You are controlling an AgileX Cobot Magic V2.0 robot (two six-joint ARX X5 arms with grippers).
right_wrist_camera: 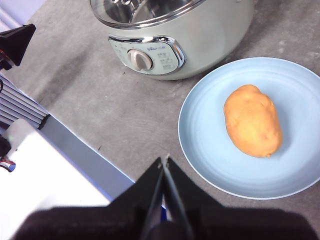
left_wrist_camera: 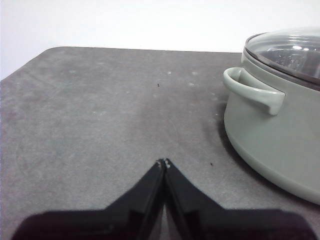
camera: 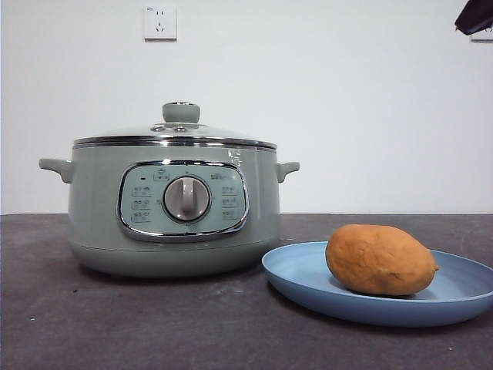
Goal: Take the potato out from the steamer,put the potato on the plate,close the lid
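Observation:
The sage-green steamer (camera: pixel 173 208) stands at the left of the table with its glass lid (camera: pixel 176 132) on it, closed. The orange-brown potato (camera: pixel 380 260) lies on the light-blue plate (camera: pixel 308 281) to the steamer's right. My left gripper (left_wrist_camera: pixel 164 162) is shut and empty, low over the bare table beside the steamer (left_wrist_camera: pixel 272 130) and its side handle. My right gripper (right_wrist_camera: pixel 164 160) is shut and empty, high above the table's front edge, with the plate (right_wrist_camera: pixel 210 150), potato (right_wrist_camera: pixel 252 120) and steamer (right_wrist_camera: pixel 200 40) below it. A black arm tip (camera: pixel 474 15) shows at the top right corner.
The dark grey tabletop (camera: pixel 154 324) spreads in front of the steamer and plate. A white wall with a socket (camera: pixel 159 21) stands behind. The right wrist view shows white and blue equipment (right_wrist_camera: pixel 55 170) beside the table's edge.

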